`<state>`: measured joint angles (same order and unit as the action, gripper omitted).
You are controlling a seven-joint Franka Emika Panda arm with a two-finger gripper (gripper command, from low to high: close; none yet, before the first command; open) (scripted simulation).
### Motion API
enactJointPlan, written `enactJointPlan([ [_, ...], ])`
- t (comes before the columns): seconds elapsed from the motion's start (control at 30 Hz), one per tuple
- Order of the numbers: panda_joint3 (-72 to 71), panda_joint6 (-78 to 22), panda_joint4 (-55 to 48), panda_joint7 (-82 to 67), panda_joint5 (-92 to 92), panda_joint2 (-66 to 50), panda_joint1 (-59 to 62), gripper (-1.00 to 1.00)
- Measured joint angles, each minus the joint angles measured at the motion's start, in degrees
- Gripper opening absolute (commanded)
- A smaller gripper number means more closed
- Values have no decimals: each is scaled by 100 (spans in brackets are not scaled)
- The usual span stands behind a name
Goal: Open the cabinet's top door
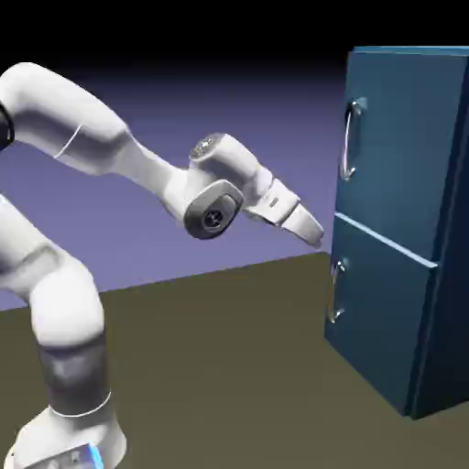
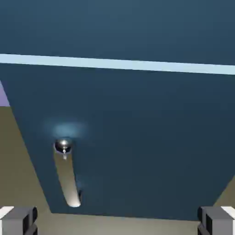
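The cabinet (image 1: 403, 229) stands on the floor (image 1: 238, 366), right of the arm. Its top door (image 1: 394, 147) looks rigid and hinged, and its handle (image 1: 350, 137), a smooth, likely slippery silver bar, is the place to grip. The pincer (image 1: 311, 229) is spread wide, empty, touching nothing, short of the cabinet and facing the lower panel (image 2: 137, 137).

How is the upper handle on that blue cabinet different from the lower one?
The upper handle is longer and bows outward in a curve; the lower handle is shorter and straighter. The upper handle sits on the top door, above the gripper, while the lower handle sits on the lower panel, below gripper height. Both are silver, vertical, and near the panels' left edge.
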<state>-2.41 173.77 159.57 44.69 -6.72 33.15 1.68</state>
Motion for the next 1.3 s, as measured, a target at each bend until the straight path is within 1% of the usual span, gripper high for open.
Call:
enactJointPlan([
  [1.3,-3482,-337,-2069,3228,-9720,709,3422,0],
])
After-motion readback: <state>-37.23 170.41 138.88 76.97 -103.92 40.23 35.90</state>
